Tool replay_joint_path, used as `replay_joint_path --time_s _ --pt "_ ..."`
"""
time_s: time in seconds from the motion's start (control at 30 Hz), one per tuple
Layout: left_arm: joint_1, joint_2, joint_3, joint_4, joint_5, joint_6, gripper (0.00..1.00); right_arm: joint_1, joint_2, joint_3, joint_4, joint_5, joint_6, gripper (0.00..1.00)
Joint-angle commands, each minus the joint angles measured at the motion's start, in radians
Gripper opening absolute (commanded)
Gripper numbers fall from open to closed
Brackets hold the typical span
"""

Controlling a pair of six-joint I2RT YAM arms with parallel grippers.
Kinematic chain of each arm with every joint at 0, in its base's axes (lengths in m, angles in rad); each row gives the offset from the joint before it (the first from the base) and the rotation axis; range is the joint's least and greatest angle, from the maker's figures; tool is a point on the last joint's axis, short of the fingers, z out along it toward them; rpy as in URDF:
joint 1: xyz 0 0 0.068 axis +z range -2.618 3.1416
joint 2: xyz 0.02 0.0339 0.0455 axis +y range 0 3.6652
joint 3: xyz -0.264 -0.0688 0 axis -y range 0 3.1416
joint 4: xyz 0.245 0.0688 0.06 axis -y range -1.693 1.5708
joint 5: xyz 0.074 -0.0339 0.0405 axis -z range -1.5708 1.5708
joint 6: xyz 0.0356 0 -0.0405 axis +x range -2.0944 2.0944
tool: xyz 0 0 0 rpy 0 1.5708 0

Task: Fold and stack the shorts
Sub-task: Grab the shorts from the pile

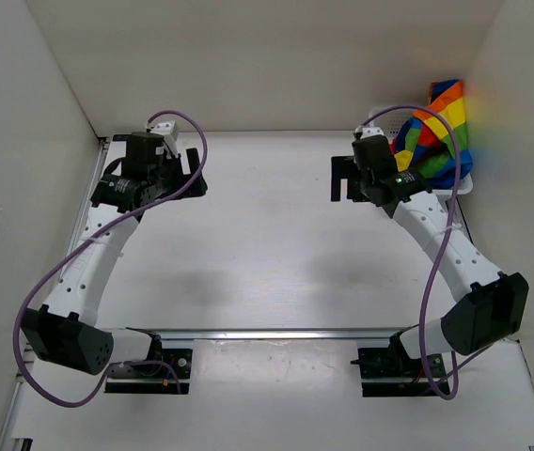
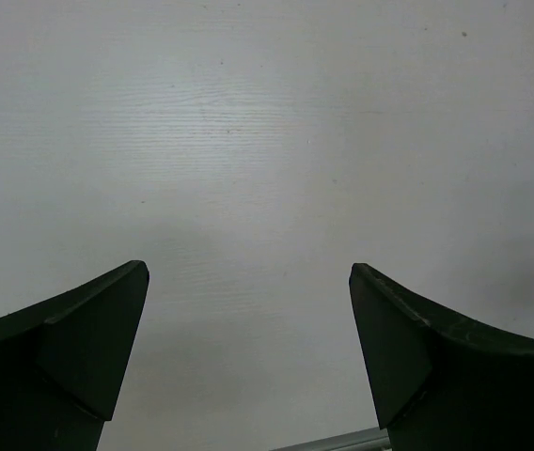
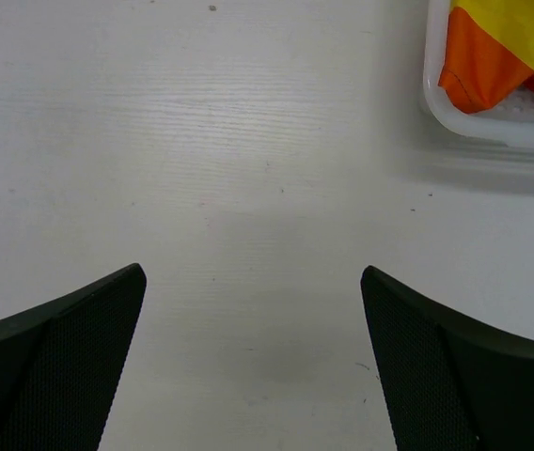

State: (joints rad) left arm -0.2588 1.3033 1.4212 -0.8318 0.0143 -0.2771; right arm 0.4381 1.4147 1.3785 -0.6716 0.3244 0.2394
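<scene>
The rainbow-striped shorts (image 1: pixel 439 132) lie bunched in a white basket (image 1: pixel 465 186) at the back right corner of the table; an orange and yellow fold of the shorts (image 3: pixel 493 47) shows at the top right of the right wrist view. My right gripper (image 1: pixel 344 178) hovers open over bare table just left of the basket, nothing between its fingers (image 3: pixel 436 366). My left gripper (image 1: pixel 195 174) is open too, over bare table at the back left, far from the shorts. The left wrist view holds only table, the two fingers (image 2: pixel 70 348) and a bit of metal rail.
White walls close in the table on the left, back and right. The basket's rim (image 3: pixel 479 127) stands close to the right gripper's right side. A metal rail (image 1: pixel 267 334) runs across the table in front of the arm bases.
</scene>
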Motion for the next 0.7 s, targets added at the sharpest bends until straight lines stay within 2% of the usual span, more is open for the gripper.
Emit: replay_joint_path --time_s 0.0,0.27,0.43,0.53,0.67 --pt "-0.005 -0.032 -0.022 -0.003 -0.016 -0.025 0.99 -0.004 0.006 0.030 -0.046 0.054 0.030 1.00" --pt "-0.005 -0.076 -0.013 -0.027 -0.007 0.006 0.99 -0.004 -0.013 0.021 -0.085 0.054 0.136 1.00" --pt "-0.005 -0.108 -0.022 -0.038 -0.080 0.029 0.99 -0.013 -0.022 0.047 -0.129 0.091 0.155 1.00" --pt "-0.005 -0.139 -0.031 -0.038 -0.123 0.055 0.99 -0.056 -0.031 0.056 -0.129 0.104 0.176 1.00" --pt "-0.005 -0.167 -0.050 -0.038 -0.132 0.064 0.99 -0.185 -0.031 0.056 -0.105 0.044 0.186 1.00"
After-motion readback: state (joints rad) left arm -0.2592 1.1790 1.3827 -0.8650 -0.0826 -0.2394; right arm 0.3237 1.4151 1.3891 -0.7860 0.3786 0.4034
